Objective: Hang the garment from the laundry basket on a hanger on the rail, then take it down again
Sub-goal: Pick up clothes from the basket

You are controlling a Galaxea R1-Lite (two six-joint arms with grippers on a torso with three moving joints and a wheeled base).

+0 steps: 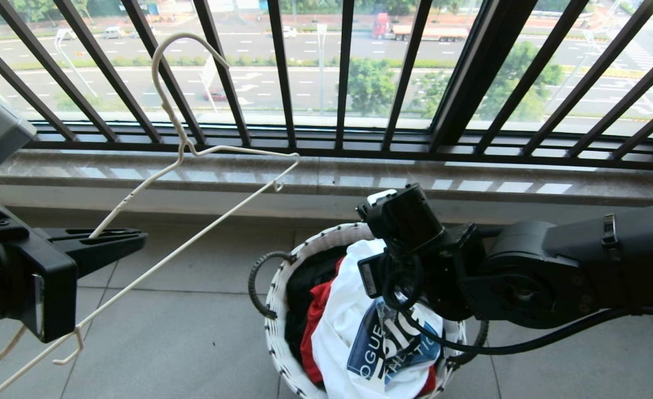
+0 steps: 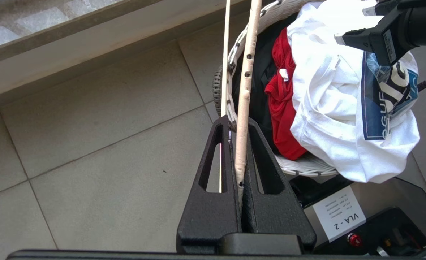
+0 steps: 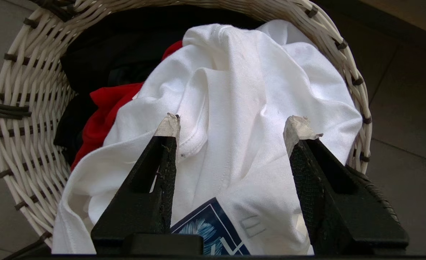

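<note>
The right gripper [image 3: 231, 126] hangs over the laundry basket [image 3: 21, 119], jaws spread and empty above the garment [image 3: 241, 86] heaped inside; the left gripper [image 2: 242, 159] is clamped on the hanger [image 1: 193, 152] — pickup stage; next, 1 descent and a pinch near the collar.

Grey tiled floor [image 1: 193, 327], marble sill [image 1: 359, 180], black barred window [image 1: 282, 72]
</note>
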